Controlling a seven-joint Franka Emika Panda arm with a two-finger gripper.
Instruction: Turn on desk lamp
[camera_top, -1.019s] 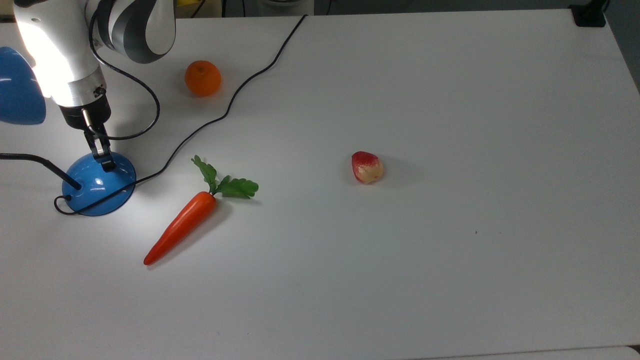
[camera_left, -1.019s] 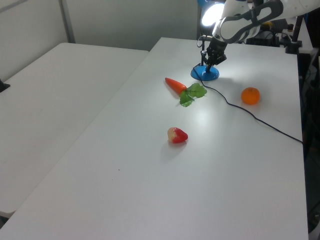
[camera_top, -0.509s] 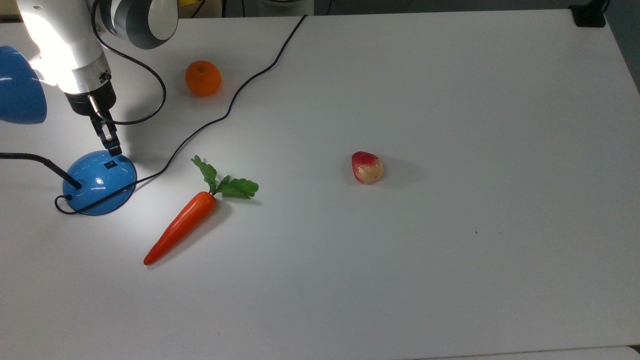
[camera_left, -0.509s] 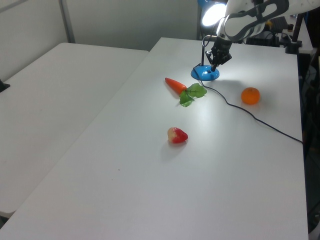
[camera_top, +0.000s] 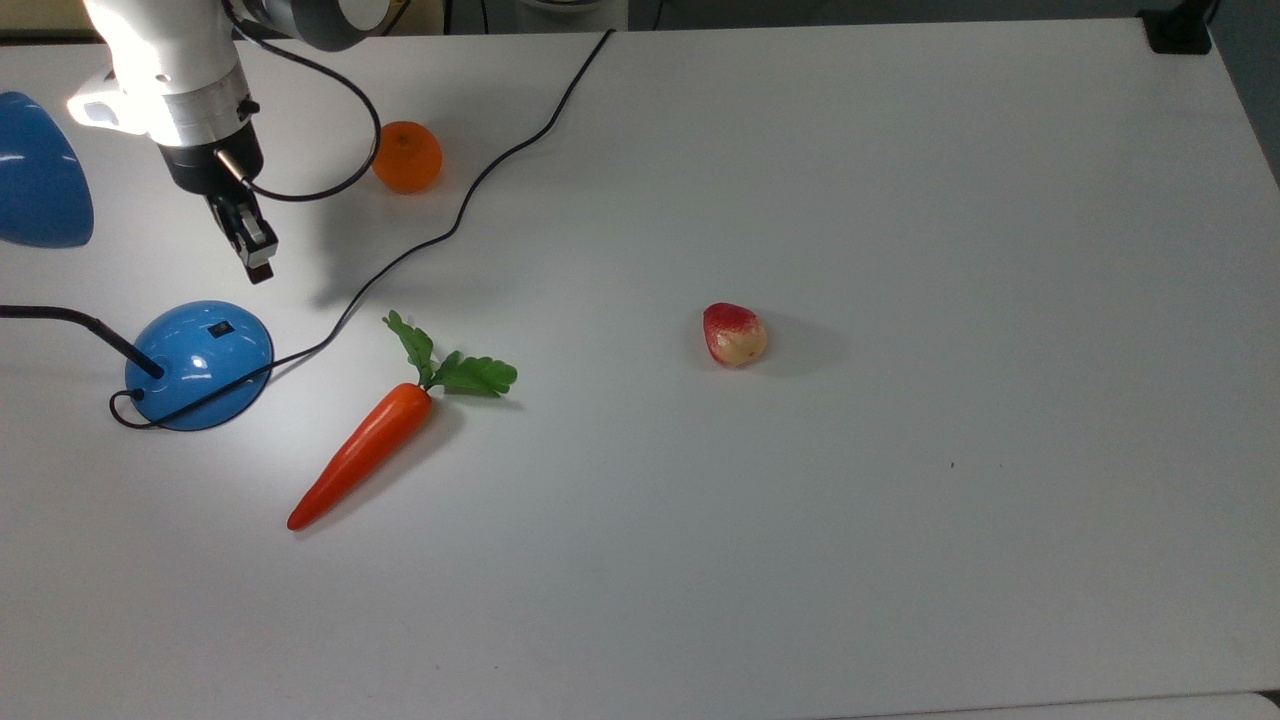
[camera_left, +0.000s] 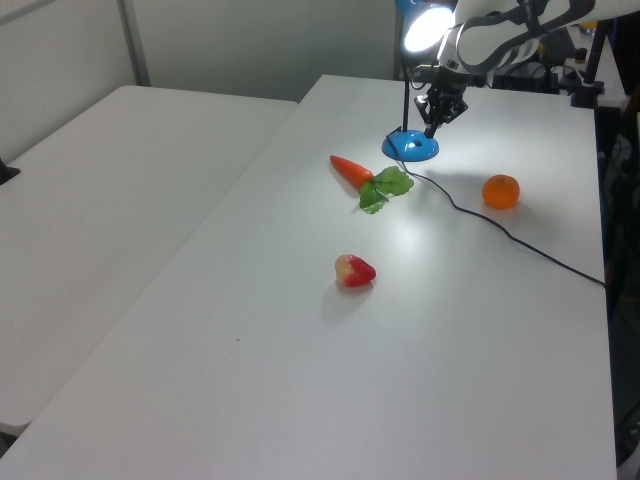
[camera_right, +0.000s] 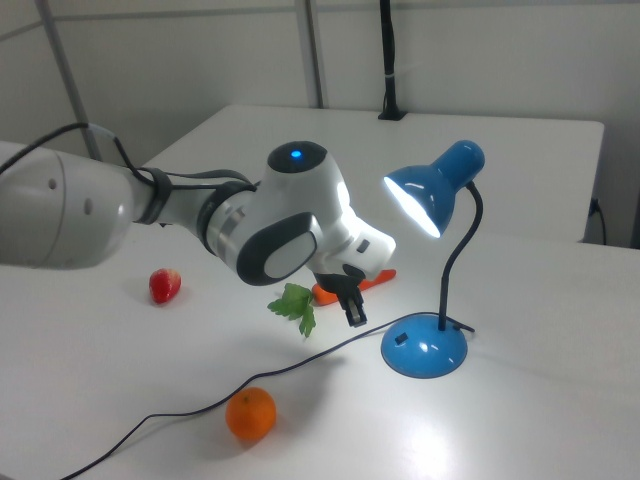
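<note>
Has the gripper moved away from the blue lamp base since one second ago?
Yes. In the top view the gripper was on the base's switch; now it is off the desk lamp, up and toward the orange.

- In the top view, the lamp (camera_top: 198, 365) sits on the bench (camera_top: 900, 550) at the left.
- The carrot (camera_top: 362, 455) lies right of it.
- The orange (camera_top: 406, 157) sits behind.
- The strawberry (camera_top: 734, 334) lies mid-bench.

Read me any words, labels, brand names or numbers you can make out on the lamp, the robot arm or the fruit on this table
None: no readable text in any view.
Desk lamp: plain glossy blue, no visible lettering.
Gripper and the arm: no legible marking.
Carrot, orange and strawberry: unmarked.
</note>
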